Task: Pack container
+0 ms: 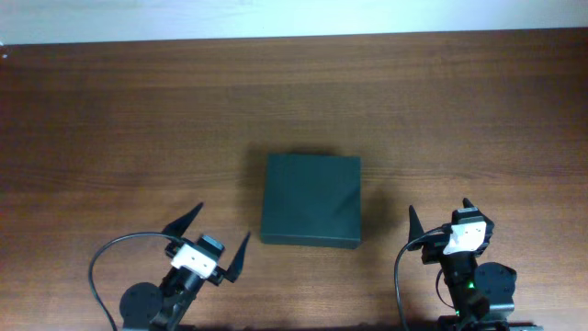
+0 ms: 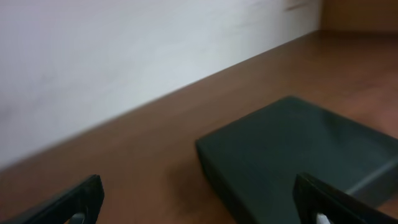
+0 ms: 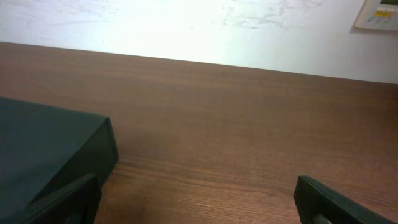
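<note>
In the middle of the counter (image 1: 138,119), the container (image 1: 310,200) is lying flat, lid shut, contents hidden, looking almost square with no clear long axis. The left gripper (image 1: 224,220) and right gripper (image 1: 439,206) are flanking its near corners, not touching, jaws gaping, empty.

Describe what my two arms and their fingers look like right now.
Both arms are black. The left gripper and right gripper each carry two thin, pointed black fingers on a white block, with a black cable looping beside. A small green light glows on the right arm.
</note>
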You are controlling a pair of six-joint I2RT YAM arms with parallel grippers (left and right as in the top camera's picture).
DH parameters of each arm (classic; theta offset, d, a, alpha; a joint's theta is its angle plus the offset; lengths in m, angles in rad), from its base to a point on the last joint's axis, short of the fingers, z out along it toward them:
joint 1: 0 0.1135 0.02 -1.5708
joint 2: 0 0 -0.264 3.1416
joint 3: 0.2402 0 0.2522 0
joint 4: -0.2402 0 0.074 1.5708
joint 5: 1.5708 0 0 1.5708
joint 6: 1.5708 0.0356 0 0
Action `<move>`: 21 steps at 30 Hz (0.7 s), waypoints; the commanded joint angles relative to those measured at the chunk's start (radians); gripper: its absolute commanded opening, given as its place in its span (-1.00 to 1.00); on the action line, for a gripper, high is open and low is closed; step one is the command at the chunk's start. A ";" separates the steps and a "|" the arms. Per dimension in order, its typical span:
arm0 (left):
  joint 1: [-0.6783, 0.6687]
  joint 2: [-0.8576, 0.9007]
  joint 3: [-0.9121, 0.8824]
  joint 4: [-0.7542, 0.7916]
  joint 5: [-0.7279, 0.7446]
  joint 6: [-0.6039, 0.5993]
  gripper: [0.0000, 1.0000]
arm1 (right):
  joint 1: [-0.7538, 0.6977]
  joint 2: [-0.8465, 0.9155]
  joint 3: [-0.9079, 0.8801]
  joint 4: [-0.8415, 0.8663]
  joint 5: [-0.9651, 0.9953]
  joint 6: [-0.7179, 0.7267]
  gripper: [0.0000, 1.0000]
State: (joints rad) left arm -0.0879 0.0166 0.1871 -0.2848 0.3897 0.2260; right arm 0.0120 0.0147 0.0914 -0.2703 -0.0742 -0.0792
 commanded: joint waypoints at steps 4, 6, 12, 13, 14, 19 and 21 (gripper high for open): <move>-0.004 -0.011 -0.031 -0.016 -0.262 -0.236 0.99 | 0.008 -0.011 -0.009 0.002 0.016 0.001 0.97; -0.004 -0.011 -0.047 -0.016 -0.308 -0.279 0.99 | 0.008 -0.011 -0.009 0.002 0.016 0.001 0.98; -0.004 -0.011 -0.095 -0.016 -0.391 -0.356 0.99 | 0.008 -0.011 -0.009 0.002 0.016 0.001 0.97; -0.004 -0.011 -0.095 -0.016 -0.416 -0.356 0.99 | 0.008 -0.011 -0.009 0.002 0.016 0.001 0.97; -0.004 -0.011 -0.095 -0.015 -0.444 -0.356 0.98 | 0.008 -0.011 -0.009 0.002 0.016 0.001 0.97; -0.003 -0.011 -0.095 -0.011 -0.585 -0.356 0.99 | 0.008 -0.011 -0.009 0.002 0.016 0.001 0.97; -0.003 -0.011 -0.095 -0.010 -0.617 -0.356 0.99 | 0.008 -0.011 -0.009 0.002 0.016 0.001 0.97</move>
State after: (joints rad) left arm -0.0879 0.0162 0.0975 -0.3016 -0.1154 -0.1139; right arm 0.0120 0.0147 0.0914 -0.2703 -0.0742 -0.0788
